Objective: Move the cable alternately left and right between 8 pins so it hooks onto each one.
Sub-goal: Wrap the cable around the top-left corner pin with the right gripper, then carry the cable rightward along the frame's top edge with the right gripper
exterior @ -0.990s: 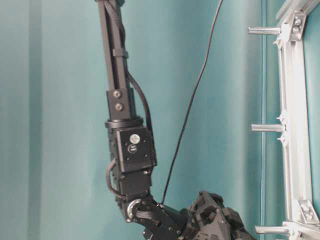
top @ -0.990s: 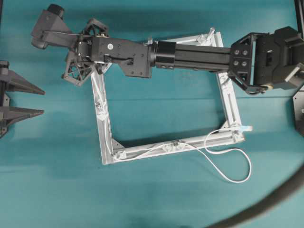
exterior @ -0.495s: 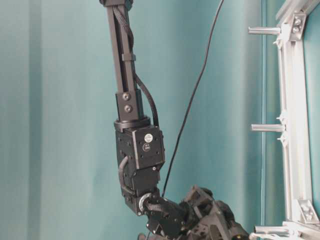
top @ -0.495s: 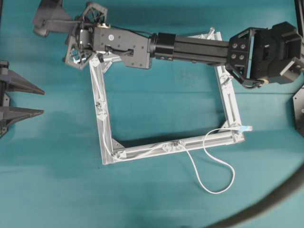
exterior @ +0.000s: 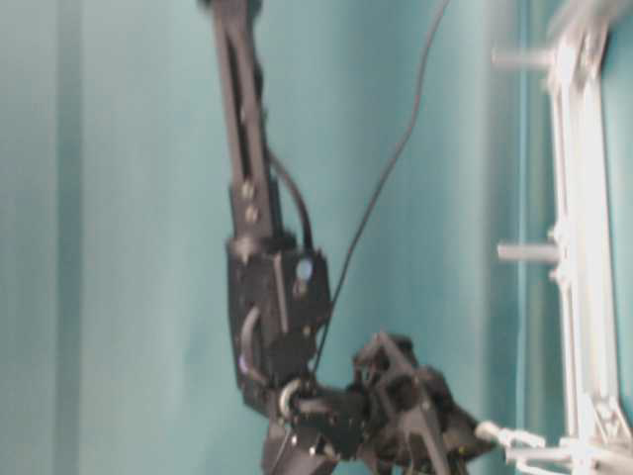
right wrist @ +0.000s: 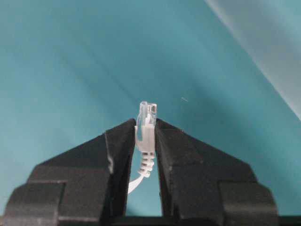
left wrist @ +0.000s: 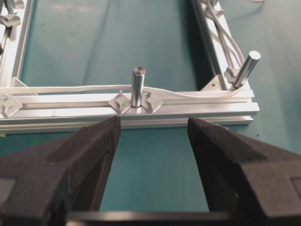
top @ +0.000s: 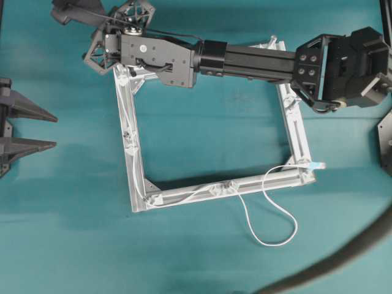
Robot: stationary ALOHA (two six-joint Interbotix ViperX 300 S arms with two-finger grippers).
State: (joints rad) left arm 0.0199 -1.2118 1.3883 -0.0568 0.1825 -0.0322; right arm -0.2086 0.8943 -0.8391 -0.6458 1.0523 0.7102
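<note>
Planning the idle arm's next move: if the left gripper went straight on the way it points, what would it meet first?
Probably the upright pin on the near frame bar, centred between the open left gripper.

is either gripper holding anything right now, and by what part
The right gripper is shut on the cable, pinching it at the plug's white body, with the clear plug tip sticking out. The left gripper is open and holds nothing.

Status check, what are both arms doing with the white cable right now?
Right gripper shut on the cable's plug. Left gripper open, holding nothing, facing a pin. Cable runs along the frame; nothing in the way.
</note>
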